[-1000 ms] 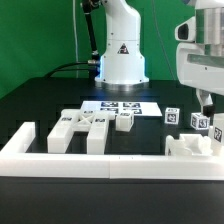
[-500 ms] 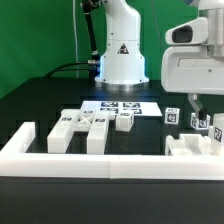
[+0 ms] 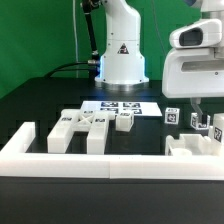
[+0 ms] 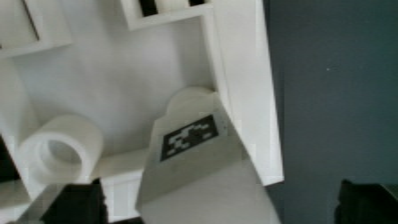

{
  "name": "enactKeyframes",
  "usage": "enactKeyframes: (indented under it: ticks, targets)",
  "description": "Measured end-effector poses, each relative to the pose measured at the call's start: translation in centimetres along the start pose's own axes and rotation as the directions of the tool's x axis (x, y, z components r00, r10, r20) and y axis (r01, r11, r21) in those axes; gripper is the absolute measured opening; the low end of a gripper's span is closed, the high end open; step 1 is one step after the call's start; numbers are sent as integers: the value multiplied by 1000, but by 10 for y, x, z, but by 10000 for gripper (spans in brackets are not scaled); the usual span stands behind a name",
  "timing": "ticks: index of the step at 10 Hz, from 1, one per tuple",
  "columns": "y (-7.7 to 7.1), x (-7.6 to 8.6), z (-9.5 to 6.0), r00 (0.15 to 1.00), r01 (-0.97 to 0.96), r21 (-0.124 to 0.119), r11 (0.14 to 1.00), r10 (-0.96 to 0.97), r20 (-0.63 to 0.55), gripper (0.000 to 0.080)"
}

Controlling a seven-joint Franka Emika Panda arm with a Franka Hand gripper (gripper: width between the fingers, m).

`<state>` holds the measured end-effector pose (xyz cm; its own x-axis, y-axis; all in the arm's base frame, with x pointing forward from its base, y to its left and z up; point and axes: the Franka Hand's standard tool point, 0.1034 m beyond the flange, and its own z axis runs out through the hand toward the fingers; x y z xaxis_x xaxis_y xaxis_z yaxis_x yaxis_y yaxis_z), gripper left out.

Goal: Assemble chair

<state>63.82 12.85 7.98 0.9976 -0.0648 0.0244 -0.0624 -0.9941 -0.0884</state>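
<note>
The gripper (image 4: 222, 203) has its jaws wide apart, holding nothing — between them lies a white chair part (image 4: 205, 185), edges cut off, its tag (image 4: 191, 138) blurred

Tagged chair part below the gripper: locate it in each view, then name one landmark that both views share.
Exterior view: the tagged chair part stands at the exterior view's right, just under the open gripper and behind the border wall.
Wrist view: apparently the same part fills the middle of the picture, its tag facing the camera.
Shared landmark: the gripper, whose fingers hang above the part in the exterior view and flank it in the wrist view.
</note>
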Motion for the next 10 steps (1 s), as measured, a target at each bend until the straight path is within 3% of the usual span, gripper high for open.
enactKeyframes:
  ticks: [2,3,4,5,7,10]
  targets:
    - [0,0,0,1000,31,-1,1000,-31,0,649]
    - [0,0,0,1000,30,-1,1000,-30,0,559]
    - [0,0,0,1000,30,-1,1000,-30,0,365]
    - [1,0,0,1000,14,0,1000,-14,0,287]
    - [1,0,0,1000,-12,1,1000,12,0,288]
    - [3,1,0,943,-332,12,943,332,1,288]
